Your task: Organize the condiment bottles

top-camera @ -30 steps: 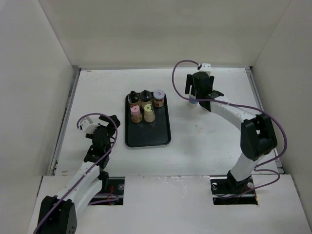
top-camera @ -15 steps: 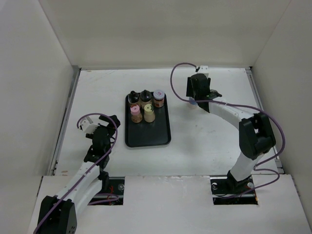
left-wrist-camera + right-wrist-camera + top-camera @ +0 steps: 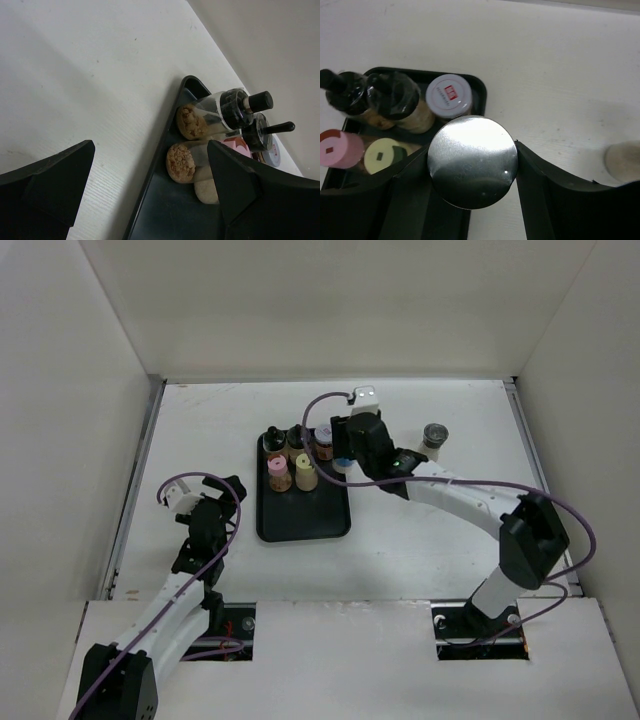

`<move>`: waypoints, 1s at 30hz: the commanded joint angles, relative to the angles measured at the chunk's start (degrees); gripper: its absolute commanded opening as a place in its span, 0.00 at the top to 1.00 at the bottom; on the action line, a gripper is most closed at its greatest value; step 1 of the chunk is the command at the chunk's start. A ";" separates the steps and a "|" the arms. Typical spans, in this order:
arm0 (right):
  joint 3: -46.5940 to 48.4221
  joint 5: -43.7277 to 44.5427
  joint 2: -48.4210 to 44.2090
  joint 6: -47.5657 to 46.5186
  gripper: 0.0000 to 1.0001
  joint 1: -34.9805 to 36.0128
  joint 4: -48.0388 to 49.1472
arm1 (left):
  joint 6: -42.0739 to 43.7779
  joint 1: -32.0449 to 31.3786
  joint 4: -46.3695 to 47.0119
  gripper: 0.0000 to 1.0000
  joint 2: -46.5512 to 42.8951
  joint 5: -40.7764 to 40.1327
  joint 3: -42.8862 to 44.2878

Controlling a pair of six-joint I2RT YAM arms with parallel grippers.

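Note:
A black tray (image 3: 300,520) holds two brown black-capped bottles (image 3: 272,440), a pale-lidded jar (image 3: 325,437), a pink-lidded jar (image 3: 277,469) and a cream one (image 3: 306,472). My right gripper (image 3: 345,460) is shut on a silver-lidded bottle (image 3: 472,161) and holds it above the tray's right edge (image 3: 480,90), beside the pale-lidded jar (image 3: 449,95). A dark grinder-topped bottle (image 3: 434,436) stands on the table to the right. My left gripper (image 3: 205,495) is open and empty, left of the tray. In its wrist view it (image 3: 150,190) faces the brown bottles (image 3: 200,117).
White walls close in the table at the left, back and right. The tray's near half (image 3: 160,220) holds no bottles. The grinder-topped bottle shows blurred at the right edge of the right wrist view (image 3: 622,161).
My right gripper has carried the silver-lidded bottle left from the back right of the table to the tray's right edge. The grinder-topped bottle now shows. The left arm has not moved.

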 commanded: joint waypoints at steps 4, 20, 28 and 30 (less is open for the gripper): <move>7.87 0.99 6.27 -0.62 0.57 4.30 6.02 | -0.05 0.18 2.64 0.00 -1.59 0.10 -0.34; 7.70 3.63 12.87 0.43 0.24 6.15 8.22 | 0.13 -0.08 2.55 0.00 -1.68 0.10 -0.34; 3.15 4.77 2.78 0.79 0.15 4.66 8.04 | 0.13 0.09 2.55 0.00 -2.03 0.10 -0.34; -0.10 5.30 -0.83 1.13 0.18 1.86 8.22 | 0.13 0.18 2.46 0.00 -2.21 0.10 -0.43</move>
